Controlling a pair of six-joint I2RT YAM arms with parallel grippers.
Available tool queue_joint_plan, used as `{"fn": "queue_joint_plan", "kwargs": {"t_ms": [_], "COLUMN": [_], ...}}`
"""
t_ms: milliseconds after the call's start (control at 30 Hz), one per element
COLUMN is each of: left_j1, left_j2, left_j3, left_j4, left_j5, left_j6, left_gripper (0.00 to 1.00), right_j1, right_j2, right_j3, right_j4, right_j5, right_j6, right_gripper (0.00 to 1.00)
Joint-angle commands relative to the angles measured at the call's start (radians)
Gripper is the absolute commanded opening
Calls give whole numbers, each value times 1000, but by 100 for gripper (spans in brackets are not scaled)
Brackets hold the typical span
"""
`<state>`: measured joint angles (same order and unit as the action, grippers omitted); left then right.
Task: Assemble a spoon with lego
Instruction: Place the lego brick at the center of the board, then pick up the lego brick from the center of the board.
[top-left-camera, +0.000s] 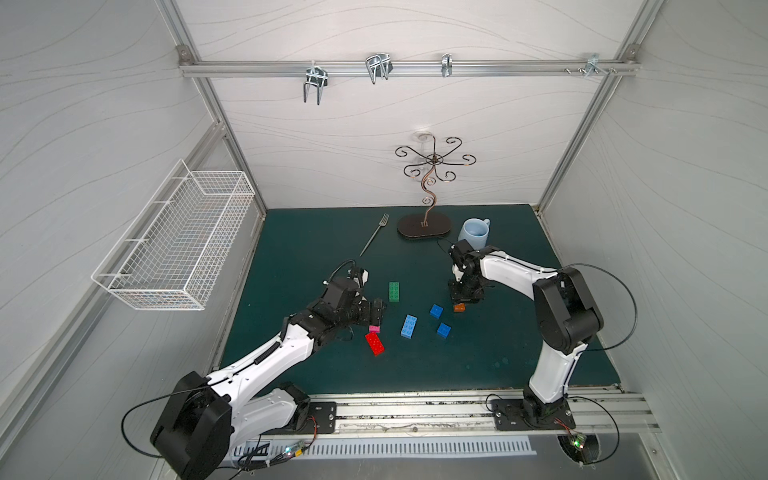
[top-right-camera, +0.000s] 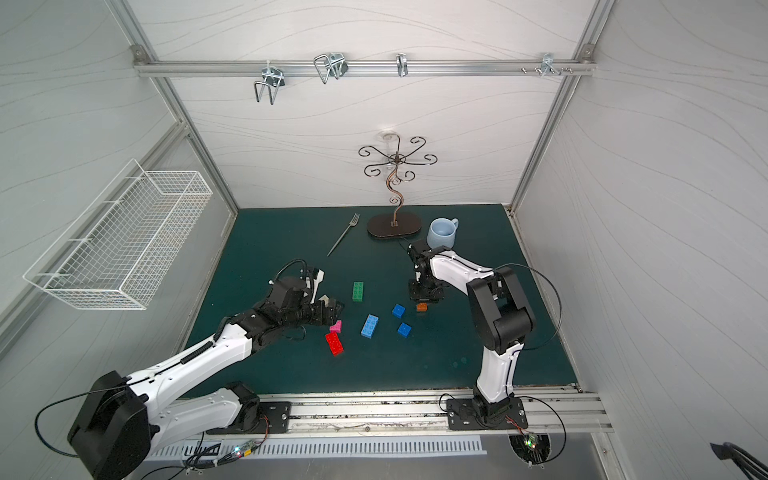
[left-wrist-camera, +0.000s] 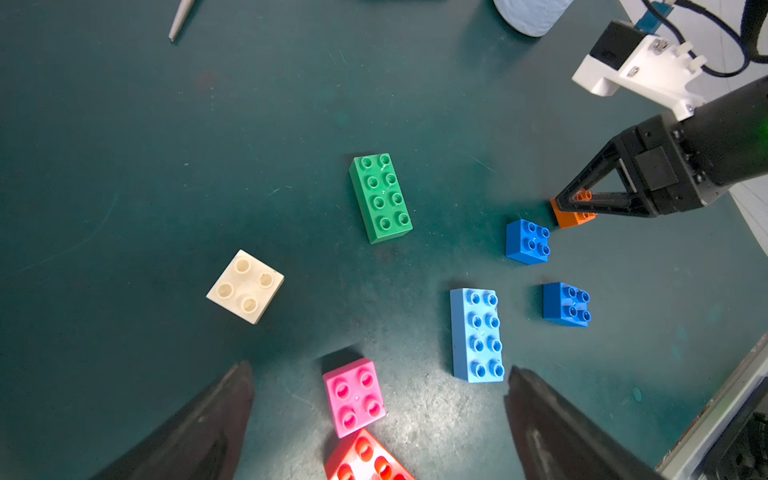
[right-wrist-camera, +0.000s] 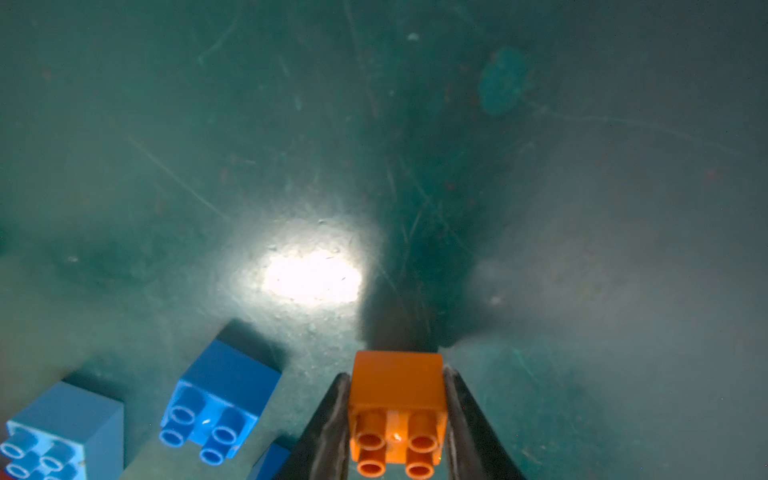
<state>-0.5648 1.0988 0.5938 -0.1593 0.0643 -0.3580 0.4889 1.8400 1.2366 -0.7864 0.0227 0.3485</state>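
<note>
Lego bricks (top-left-camera: 409, 325) lie loose on the mat (top-left-camera: 498, 365), none joined, so we judge the spoon hardly begun. Nearest, our left gripper (left-wrist-camera: 379, 370) hangs spread above the pink brick (left-wrist-camera: 353, 397); farther right, our right gripper (right-wrist-camera: 397, 374) pinches the orange brick (right-wrist-camera: 397, 399), green brick (top-left-camera: 394, 291) beyond.

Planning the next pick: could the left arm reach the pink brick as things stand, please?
Probably yes: the left gripper hangs open over the pink brick, nothing covers it, though the red brick crowds one side.
</note>
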Motion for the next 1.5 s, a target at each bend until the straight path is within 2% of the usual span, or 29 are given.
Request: {"fn": "queue_joint_plan", "kwargs": {"t_ms": [0, 200, 300, 533, 733, 1033, 1200, 1467], "left_j1": [-3, -3, -4, -7, -14, -16, -15, -16], "left_j2": [1, -2, -12, -85, -106, -111, -110, -96], "left_j3": [23, 21, 20, -15, -27, -31, -31, -28], "left_j4": [41, 40, 34, 11, 2, -2, -9, -8], "left_j5": [4, 1, 1, -22, -29, -40, -59, -61], "left_j6": [5, 4, 3, -11, -20, -16, -16, -15], "left_gripper": [100, 100, 100, 100, 100, 100, 100, 100], "right_j1": [7, 9, 25, 135, 246, 284, 284, 283], "right_j2": [18, -1, -33, -192, -173, -82, -107, -137], "right_j3": [27, 37, 46, -54, -96, -83, -126, -151], "right_j4": [-36, -45, -70, -105, -76, -101, -135, -125], "right_j5": [19, -4, 25, 53, 65, 102, 150, 91], "right_j6": [10, 16, 4, 67, 139, 139, 137, 146], "right_gripper": [38, 54, 60, 64, 76, 77, 79, 78]}}
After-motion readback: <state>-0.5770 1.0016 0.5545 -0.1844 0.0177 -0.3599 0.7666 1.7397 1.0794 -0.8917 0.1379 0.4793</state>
